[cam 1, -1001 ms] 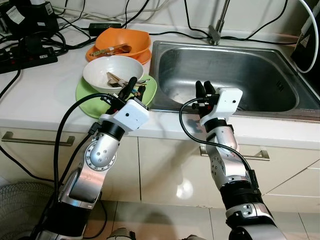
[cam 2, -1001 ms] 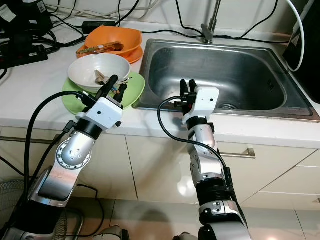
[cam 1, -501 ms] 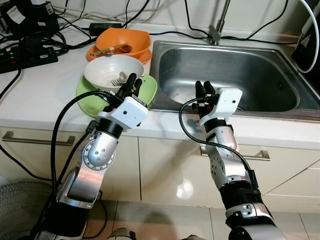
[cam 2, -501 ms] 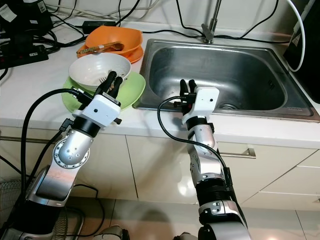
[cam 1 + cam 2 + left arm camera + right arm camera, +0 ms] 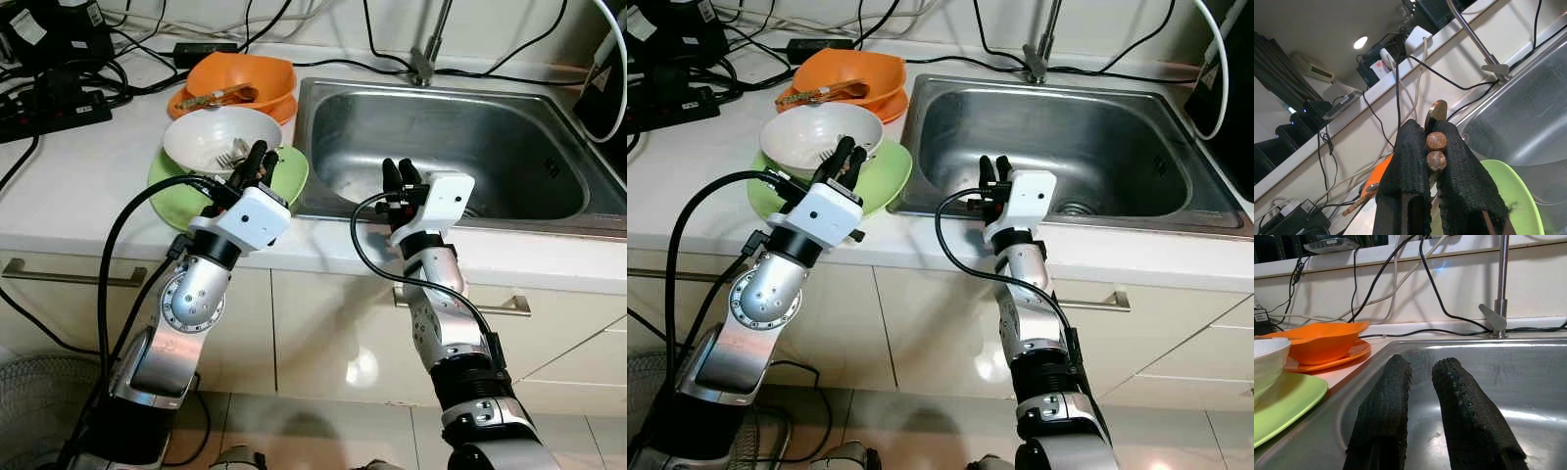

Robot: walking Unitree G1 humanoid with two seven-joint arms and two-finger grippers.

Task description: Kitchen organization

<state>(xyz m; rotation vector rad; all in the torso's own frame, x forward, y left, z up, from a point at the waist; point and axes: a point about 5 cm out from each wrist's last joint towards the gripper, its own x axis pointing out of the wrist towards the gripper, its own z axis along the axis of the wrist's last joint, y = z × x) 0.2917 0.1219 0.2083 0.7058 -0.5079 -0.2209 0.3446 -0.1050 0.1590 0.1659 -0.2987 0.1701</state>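
Left end effector [image 5: 261, 157] grips wooden-handled utensils [image 5: 1435, 151] over the green plate's [image 5: 290, 172] rim; right end effector [image 5: 400, 173] parted above the sink [image 5: 509, 137] edge.

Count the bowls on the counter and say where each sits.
2: a white bowl on the green plate near the left gripper; an orange bowl behind it, on an orange plate.

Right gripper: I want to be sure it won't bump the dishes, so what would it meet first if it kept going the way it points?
Probably the wall or faucet behind the sink: the right gripper points roughly level across above the basin, with the faucet beyond. Depth is uncertain.
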